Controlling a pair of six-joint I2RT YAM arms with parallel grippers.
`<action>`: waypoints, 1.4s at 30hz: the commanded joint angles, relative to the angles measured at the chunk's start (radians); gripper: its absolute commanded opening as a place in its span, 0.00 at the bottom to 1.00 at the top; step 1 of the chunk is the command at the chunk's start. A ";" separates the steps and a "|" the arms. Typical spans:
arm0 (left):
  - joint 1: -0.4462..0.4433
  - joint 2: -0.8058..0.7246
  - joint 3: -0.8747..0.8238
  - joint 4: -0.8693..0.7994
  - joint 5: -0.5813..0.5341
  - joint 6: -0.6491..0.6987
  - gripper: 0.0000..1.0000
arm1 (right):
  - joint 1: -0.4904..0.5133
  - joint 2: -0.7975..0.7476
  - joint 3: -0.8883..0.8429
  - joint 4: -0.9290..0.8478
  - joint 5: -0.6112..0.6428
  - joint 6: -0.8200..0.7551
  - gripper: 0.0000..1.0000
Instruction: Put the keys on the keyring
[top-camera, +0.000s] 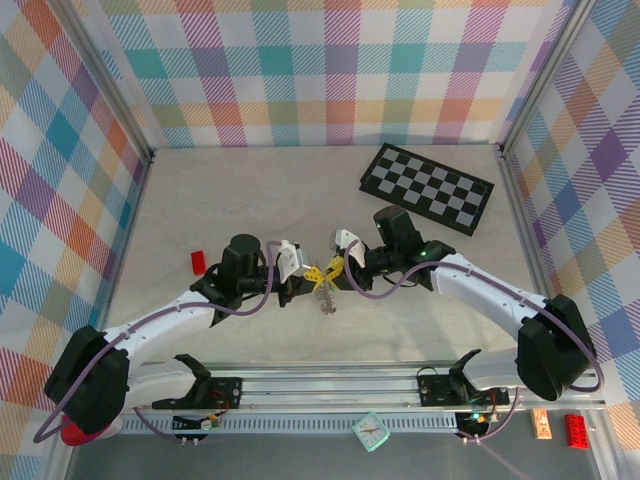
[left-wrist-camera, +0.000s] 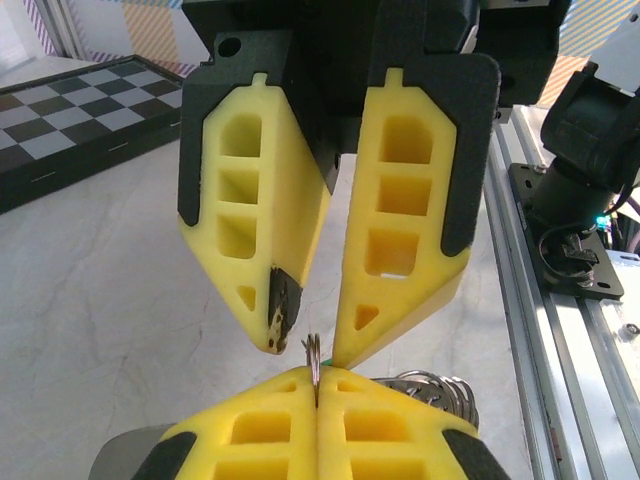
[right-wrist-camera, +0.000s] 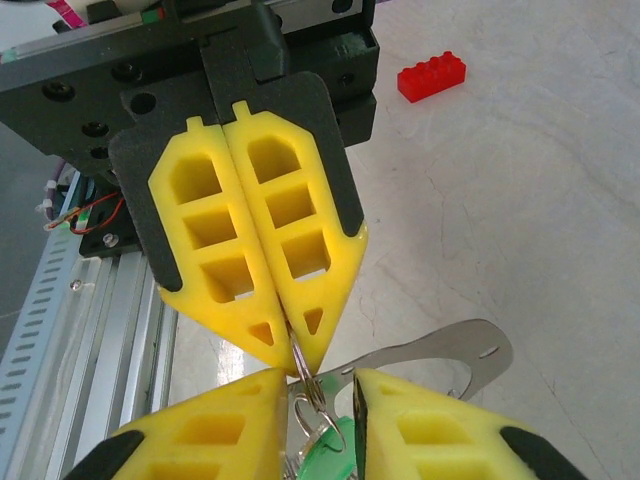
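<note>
Both grippers are working at the keyring (right-wrist-camera: 305, 385): left gripper (right-wrist-camera: 293, 357) is pinching it steady so right gripper (left-wrist-camera: 312, 345), jaws slightly apart, can thread a green key (right-wrist-camera: 330, 445).

You are not getting any readable text, number or brand here. The teal clock (top-camera: 369, 431) at the near edge is showing a dial too small to read, and the orange tag (top-camera: 541, 423) at the near right is showing only blurred marks.

White arms (top-camera: 165, 322), black joints (top-camera: 240, 262), purple cables (top-camera: 365, 294) looping alongside, and there, yellow cut-out fingers (left-wrist-camera: 300, 230) on black backing plates.
</note>
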 joint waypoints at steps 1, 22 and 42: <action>-0.003 -0.019 -0.011 0.078 0.044 -0.013 0.00 | 0.003 0.008 -0.026 0.046 -0.032 0.008 0.22; -0.005 -0.013 0.120 -0.266 -0.063 0.147 0.17 | 0.064 0.051 0.164 -0.294 0.066 -0.237 0.00; -0.005 -0.024 0.020 -0.013 0.036 0.021 0.00 | -0.007 -0.050 -0.038 0.072 -0.032 0.038 0.31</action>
